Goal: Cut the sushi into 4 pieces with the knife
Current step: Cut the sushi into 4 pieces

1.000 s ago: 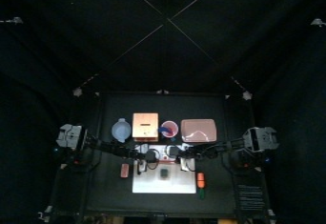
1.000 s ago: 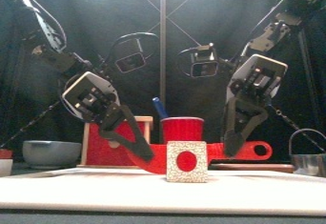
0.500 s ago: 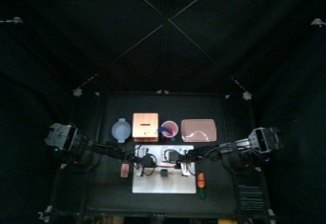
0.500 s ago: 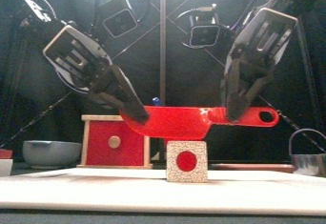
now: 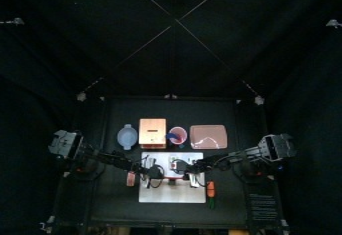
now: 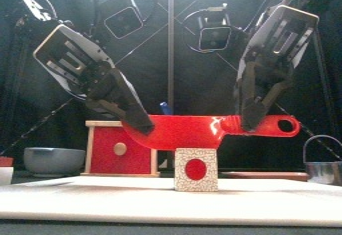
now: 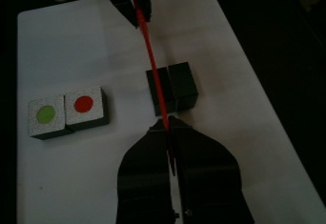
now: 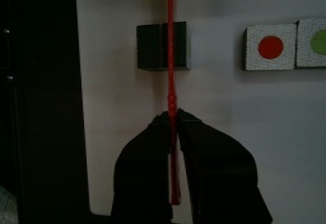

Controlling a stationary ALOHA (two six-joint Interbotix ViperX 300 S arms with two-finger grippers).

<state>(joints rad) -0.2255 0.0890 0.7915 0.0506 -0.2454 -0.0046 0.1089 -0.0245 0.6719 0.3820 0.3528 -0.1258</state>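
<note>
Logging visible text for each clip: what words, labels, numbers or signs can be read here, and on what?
None can be read.
The cut sushi pieces show only plain red and green dots, no characters.
The red knife, white cutting board and wooden box bear no print.

I have the knife (image 6: 201, 129) strung level between my two claws, the left claw (image 7: 170, 125) on its blade end and the right claw (image 8: 173, 115) toward its handle, both above the board (image 7: 76, 47) on the tabletop (image 5: 114, 207). Straight below the blade, between the claws, the sushi block (image 7: 181, 85) sits on the board. Two loose pieces (image 7: 67, 113) lie side by side on the board off to one side of the blade; front or back I cannot tell. Behind the left claw stand the bowl (image 5: 126, 136) and the box (image 5: 151, 134), behind the gap the cup (image 5: 178, 134), behind the right claw the tray (image 5: 222, 131).
</note>
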